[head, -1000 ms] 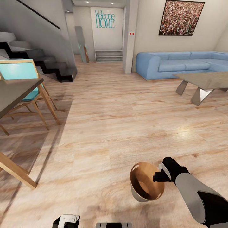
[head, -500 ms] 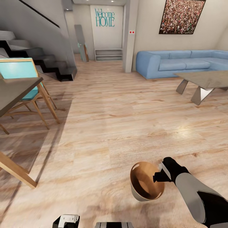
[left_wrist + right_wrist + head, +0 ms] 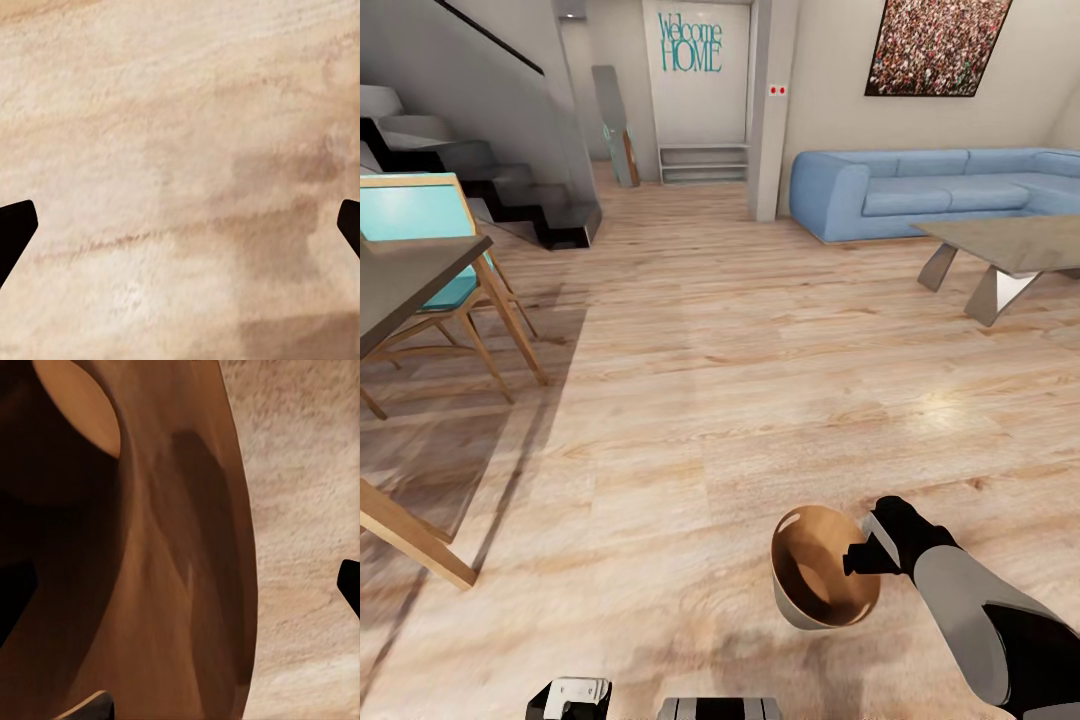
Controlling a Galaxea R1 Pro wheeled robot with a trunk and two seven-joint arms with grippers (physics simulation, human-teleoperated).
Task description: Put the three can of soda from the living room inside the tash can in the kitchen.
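The tash can [image 3: 822, 575], a tapered grey bin with a brown-orange inside, is low in front of me at the lower right of the head view. My right gripper [image 3: 865, 556] reaches over its rim. In the right wrist view the right gripper [image 3: 187, 592] has its black fingertips [image 3: 15, 600] wide apart, with the bin's wall [image 3: 187, 547] between them. I cannot tell whether the bin rests on the floor. My left gripper [image 3: 180, 225] is open over bare wood floor. The cans of soda are out of view.
The light-blue sofa [image 3: 920, 195] and coffee table [image 3: 1010, 245] stand far right. A dining table [image 3: 405, 280] and teal chair [image 3: 420, 250] are at the left, with stairs [image 3: 510, 190] behind. A pillar [image 3: 770, 110] stands by the hallway. Wood floor [image 3: 710, 380] stretches ahead.
The whole head view has shifted a little: the sofa, wall sign and stairs sit slightly higher. The bin and right arm keep their place in the picture.
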